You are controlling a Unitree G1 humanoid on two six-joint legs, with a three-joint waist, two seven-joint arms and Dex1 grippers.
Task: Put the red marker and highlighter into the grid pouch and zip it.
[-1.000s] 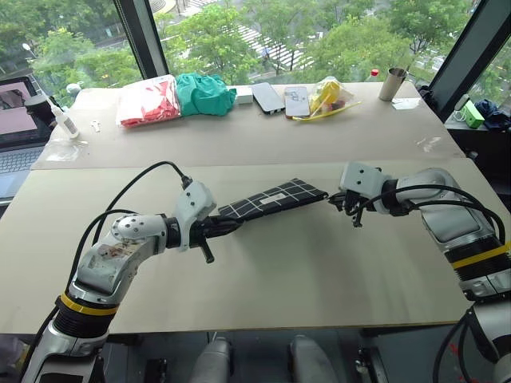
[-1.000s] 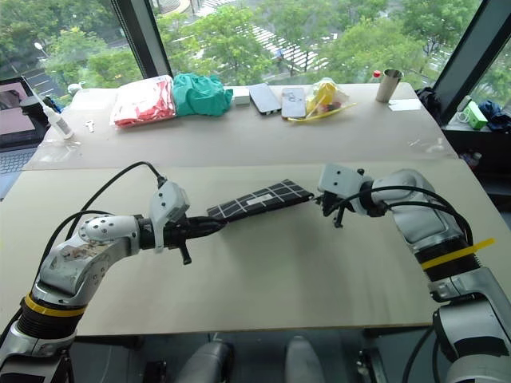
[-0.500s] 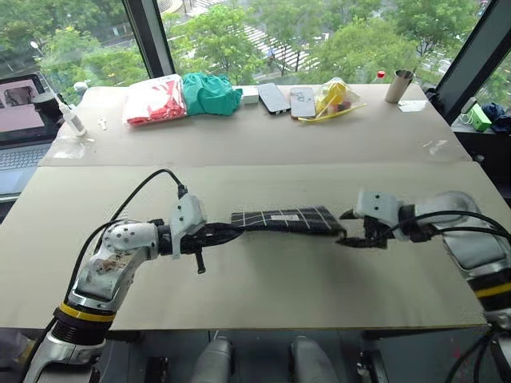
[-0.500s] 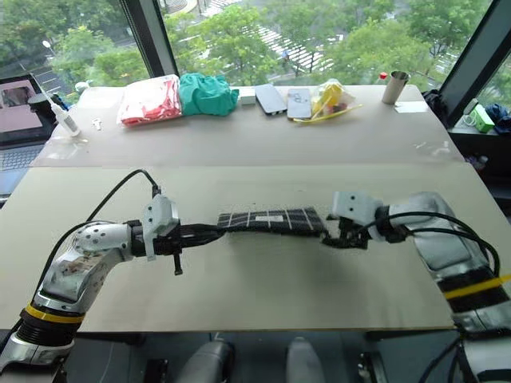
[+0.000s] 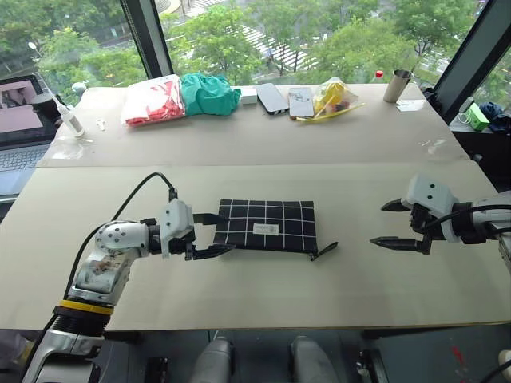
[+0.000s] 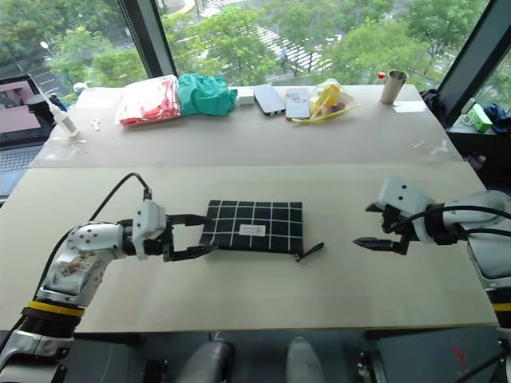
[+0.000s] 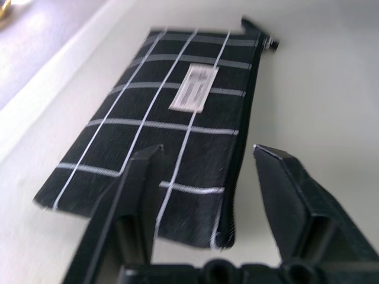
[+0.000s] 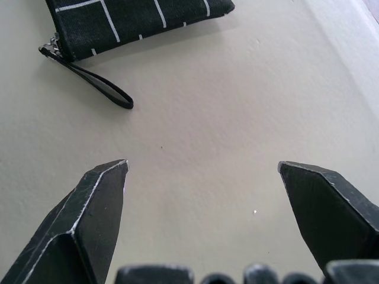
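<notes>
Left eye view: grid pouch [image 5: 267,226] flat mid-table [image 5: 263,291].

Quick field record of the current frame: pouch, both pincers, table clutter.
pouch: grid pouch lies flat on the near table, label up, no pincer on it
zipper: strap trails from the corner nearer the right pincer; whether it is zipped cannot be told
left pincer: left pincer open, level, its fingers above the pouch's end without gripping
right pincer: right pincer open, holding nothing, well apart from the pouch
far table: red bag, green cloth, two phones, metal cup
</notes>
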